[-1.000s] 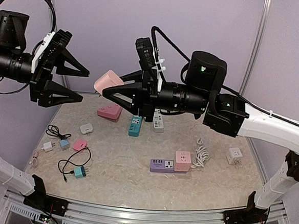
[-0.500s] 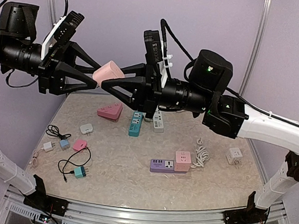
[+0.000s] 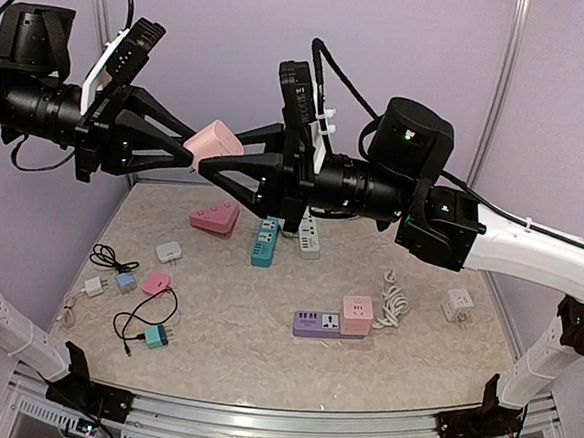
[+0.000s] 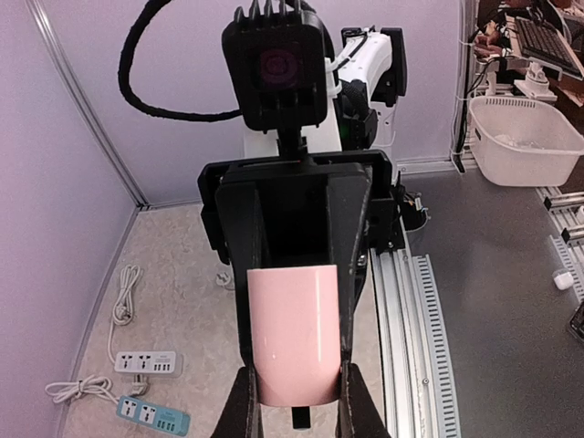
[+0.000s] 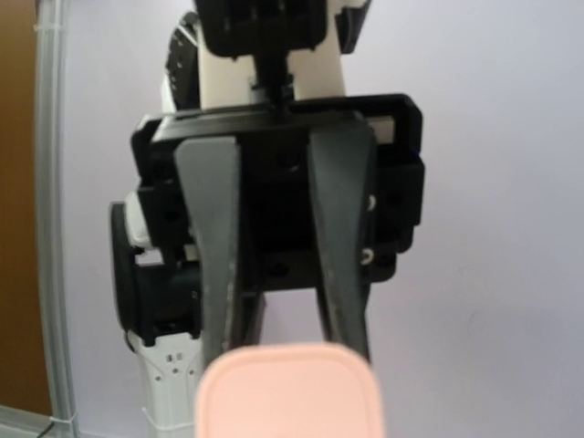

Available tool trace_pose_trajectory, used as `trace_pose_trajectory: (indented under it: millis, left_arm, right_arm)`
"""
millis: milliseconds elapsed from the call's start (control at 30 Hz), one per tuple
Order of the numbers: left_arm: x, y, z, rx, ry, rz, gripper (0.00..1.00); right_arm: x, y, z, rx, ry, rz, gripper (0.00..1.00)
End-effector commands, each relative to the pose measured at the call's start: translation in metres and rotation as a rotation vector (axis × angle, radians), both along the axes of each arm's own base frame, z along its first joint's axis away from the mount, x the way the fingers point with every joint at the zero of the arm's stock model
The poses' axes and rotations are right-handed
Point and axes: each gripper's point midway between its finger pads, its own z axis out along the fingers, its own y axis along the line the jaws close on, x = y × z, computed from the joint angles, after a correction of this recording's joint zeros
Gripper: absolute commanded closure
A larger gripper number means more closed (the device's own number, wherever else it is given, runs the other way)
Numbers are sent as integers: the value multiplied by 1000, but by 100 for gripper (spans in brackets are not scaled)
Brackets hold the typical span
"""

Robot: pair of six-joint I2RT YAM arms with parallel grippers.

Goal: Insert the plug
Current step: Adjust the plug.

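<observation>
High above the table a pink plug block [image 3: 214, 141] hangs between my two arms. My left gripper [image 3: 190, 147] comes in from the left and is shut on the block's near end. In the left wrist view the block [image 4: 297, 333] sits pinched between my left gripper's [image 4: 297, 401] tips. My right gripper [image 3: 219, 152] faces it from the right. Its black fingers [image 4: 351, 237] flank the block's other end, slightly parted. The right wrist view shows the block [image 5: 287, 392] blurred at the bottom edge. Its prongs are hidden.
On the table lie a purple power strip [image 3: 317, 324] with a pink cube [image 3: 357, 314] on it, a pink triangular socket [image 3: 215, 218], a teal strip [image 3: 263, 242], a grey strip [image 3: 309, 238], a white cube [image 3: 456, 304], a coiled white cable [image 3: 395, 298] and small chargers [image 3: 155, 284].
My left gripper swung in from the left and shut on the pink block. My right gripper, which carried the block, rose a little and eased its jaws apart.
</observation>
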Motion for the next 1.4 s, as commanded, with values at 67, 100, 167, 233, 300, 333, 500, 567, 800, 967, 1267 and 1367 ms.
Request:
trace_pose_trajectory:
  millis: [67, 100, 167, 233, 300, 333, 500, 567, 800, 967, 1267, 1367]
  left_arm:
    - [12, 0, -21, 76, -25, 54, 100]
    - [14, 2, -26, 94, -33, 65, 100]
    - [20, 6, -33, 120, -49, 98, 100]
    - [25, 8, -41, 147, -61, 125, 100]
    - [30, 9, -47, 169, -71, 144, 100]
    - [31, 9, -50, 178, -74, 150, 100]
    - [32, 7, -53, 188, -76, 143, 100]
    - [32, 7, -55, 196, -77, 141, 100]
    - [29, 5, -62, 219, -76, 120, 100]
    - [28, 2, -66, 234, -77, 111, 100]
    - [30, -2, -76, 269, -81, 107, 100]
    - [30, -3, -77, 269, -81, 104, 100]
  right_arm:
    - [10, -4, -10, -133, 23, -96, 20]
    - [13, -6, -16, -185, 34, -121, 13]
    - [18, -12, -27, -273, 21, -161, 8]
    - [22, -16, -44, -379, 16, -192, 8]
    - [25, -19, -54, -451, 6, -211, 11]
    - [25, -20, -57, -480, -3, -212, 14]
    - [27, -22, -60, -531, -44, -219, 30]
    - [27, -20, -57, -530, -52, -217, 37]
    - [31, -13, -56, -549, -63, -221, 43]
    - [29, -10, -54, -539, -58, -205, 55]
    - [29, -8, -55, -535, -55, -205, 59]
    - [30, -9, -56, -542, -54, -209, 64]
